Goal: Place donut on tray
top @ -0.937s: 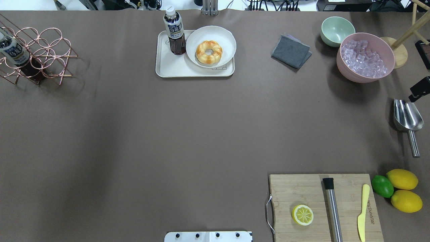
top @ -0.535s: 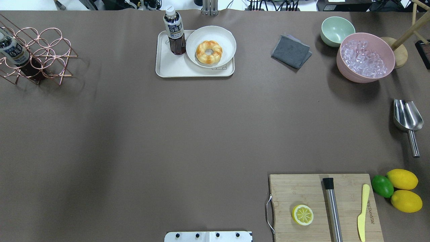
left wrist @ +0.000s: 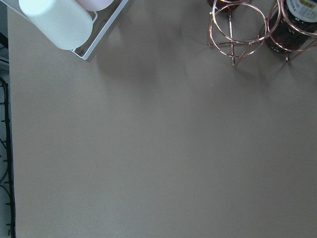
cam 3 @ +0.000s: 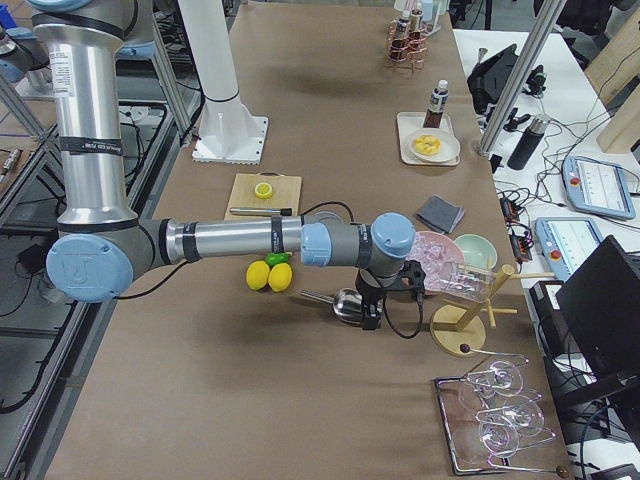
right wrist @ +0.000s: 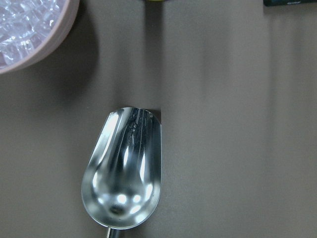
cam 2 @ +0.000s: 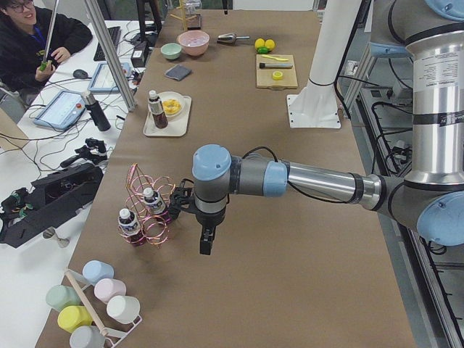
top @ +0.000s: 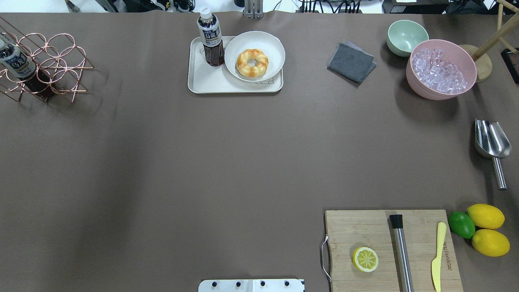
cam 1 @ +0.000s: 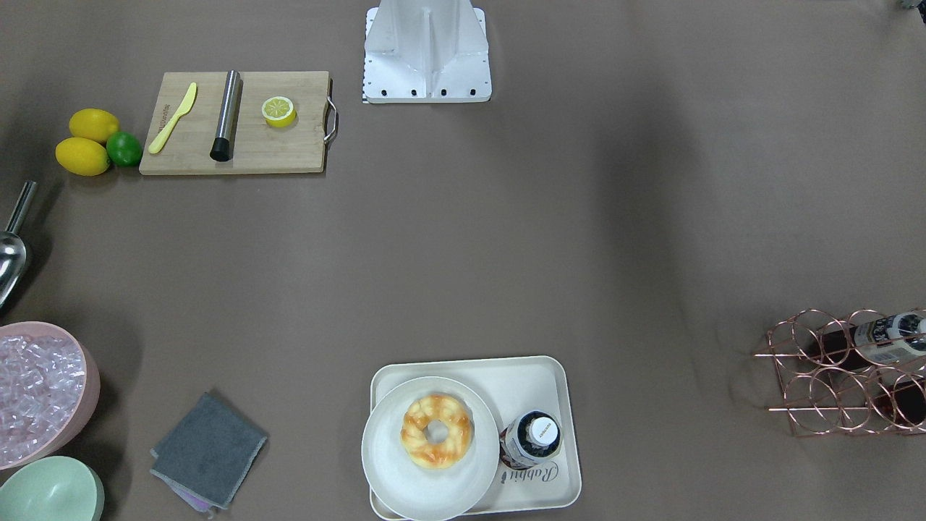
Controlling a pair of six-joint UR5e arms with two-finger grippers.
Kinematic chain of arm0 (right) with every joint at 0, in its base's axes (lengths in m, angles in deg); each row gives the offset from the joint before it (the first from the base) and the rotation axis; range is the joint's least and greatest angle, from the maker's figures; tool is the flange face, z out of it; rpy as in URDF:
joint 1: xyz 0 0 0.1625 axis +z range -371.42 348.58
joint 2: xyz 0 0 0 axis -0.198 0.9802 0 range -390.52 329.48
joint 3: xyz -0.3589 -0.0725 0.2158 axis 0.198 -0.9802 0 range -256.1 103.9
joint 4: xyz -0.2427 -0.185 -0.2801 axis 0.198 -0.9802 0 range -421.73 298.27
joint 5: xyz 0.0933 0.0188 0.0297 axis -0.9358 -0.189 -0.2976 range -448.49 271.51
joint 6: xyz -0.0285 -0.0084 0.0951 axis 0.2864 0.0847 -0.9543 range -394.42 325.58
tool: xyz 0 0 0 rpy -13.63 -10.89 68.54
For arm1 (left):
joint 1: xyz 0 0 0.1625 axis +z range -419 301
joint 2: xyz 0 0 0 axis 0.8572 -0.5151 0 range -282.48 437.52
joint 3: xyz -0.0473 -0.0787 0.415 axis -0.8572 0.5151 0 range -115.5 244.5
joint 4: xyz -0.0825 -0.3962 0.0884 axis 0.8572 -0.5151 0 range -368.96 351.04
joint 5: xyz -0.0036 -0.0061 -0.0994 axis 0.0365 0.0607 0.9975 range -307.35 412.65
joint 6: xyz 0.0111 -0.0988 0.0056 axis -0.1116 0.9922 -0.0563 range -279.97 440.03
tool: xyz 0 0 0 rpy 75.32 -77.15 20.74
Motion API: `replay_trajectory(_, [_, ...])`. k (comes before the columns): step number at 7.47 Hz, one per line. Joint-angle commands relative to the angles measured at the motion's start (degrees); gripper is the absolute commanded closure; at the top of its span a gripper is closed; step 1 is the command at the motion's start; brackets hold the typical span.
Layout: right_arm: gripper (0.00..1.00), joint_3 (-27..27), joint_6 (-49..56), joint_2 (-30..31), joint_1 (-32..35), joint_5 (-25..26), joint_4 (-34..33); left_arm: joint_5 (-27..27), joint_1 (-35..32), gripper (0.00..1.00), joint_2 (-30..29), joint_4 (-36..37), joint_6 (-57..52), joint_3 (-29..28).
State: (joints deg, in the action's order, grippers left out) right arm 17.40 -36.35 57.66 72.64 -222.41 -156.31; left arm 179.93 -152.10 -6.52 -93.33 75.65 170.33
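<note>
The donut (top: pixel 252 63), golden with orange-brown streaks, lies in a round white plate (top: pixel 272 44). The plate rests on the right part of the cream tray (top: pixel 211 83) at the table's far side. The donut (cam 1: pixel 436 431), plate (cam 1: pixel 405 481) and tray (cam 1: pixel 539 376) also show in the front-facing view. My left gripper (cam 2: pixel 206 245) shows only in the exterior left view, hanging over bare table by the wire rack, far from the tray. My right gripper (cam 3: pixel 371 320) shows only in the exterior right view, above the metal scoop. I cannot tell whether either is open or shut.
A tea bottle (top: pixel 210 36) stands on the tray's left part. A copper wire rack (top: pixel 44 67) with bottles is far left. A grey cloth (top: pixel 350 61), green bowl (top: pixel 406 36), pink bowl of ice (top: pixel 441 69), scoop (top: pixel 492 142), cutting board (top: pixel 365 227) with lemon half (top: pixel 365 259), and lemons (top: pixel 485 216) lie right.
The black tip of my right gripper, at the overhead view's right edge above the scoop 0.9 s ago, has left that view. Donut, plate and tray have not moved.
</note>
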Motion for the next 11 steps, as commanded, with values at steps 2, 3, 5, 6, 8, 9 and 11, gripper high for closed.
replay_trajectory(2, [0.0,-2.4,0.3,1.5,0.5,0.7,3.9,0.0,0.1,0.02,-0.1,0.0,0.0,0.0])
replay_trajectory(3, [0.0,-2.7,1.0,1.4,0.6,2.2,3.9,0.0,0.4,0.02,-0.1,0.0,0.0,0.0])
replay_trajectory(5, [0.0,-2.9,2.3,1.1,0.5,6.5,3.8,0.1,0.5,0.02,-1.3,0.0,-0.4,0.5])
replay_trajectory(6, [0.0,-2.9,2.4,1.1,0.6,6.2,3.7,0.2,0.9,0.02,-2.3,0.0,-0.5,0.5])
replay_trajectory(8, [0.0,-3.0,2.5,1.4,0.6,6.1,3.1,0.1,1.5,0.02,-2.4,0.1,-0.5,0.3])
replay_trajectory(9, [0.0,-3.2,2.6,1.6,0.6,6.0,3.1,0.1,1.5,0.02,-2.4,0.1,-0.5,0.1])
replay_trajectory(11, [0.0,-4.4,2.6,1.7,1.5,5.6,3.1,0.1,1.6,0.02,-2.6,0.1,-0.5,0.1])
